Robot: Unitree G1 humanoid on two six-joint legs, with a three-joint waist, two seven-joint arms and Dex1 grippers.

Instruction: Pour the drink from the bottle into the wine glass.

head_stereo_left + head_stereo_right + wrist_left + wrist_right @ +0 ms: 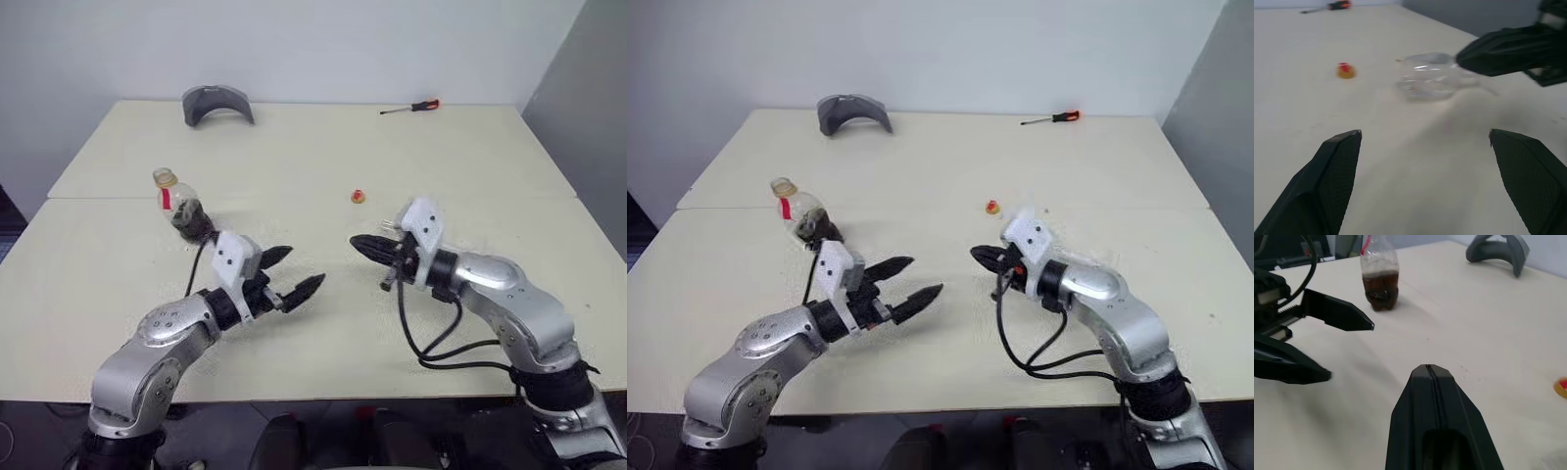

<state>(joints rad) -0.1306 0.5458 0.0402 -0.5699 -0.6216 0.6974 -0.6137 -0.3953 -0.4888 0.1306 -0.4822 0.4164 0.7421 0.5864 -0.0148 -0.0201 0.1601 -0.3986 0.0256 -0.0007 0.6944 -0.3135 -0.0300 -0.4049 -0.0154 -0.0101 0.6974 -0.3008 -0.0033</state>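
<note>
Matte cream table [323, 157]; squat clear plastic bottle [181, 207] upright. Left claw [291, 273] spread wide, right claw [1431, 377] pinched together.

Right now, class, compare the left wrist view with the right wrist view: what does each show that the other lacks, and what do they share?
Left wrist view, not the right: the clear wine glass, apparently on its side, and the screwdriver far off.
Right wrist view, not the left: the uncapped bottle standing upright, holding the dark drink, and a grey curved object.
Both: the pale table, the small yellow-red cap, the open left pincer and the shut right pincer.
</note>
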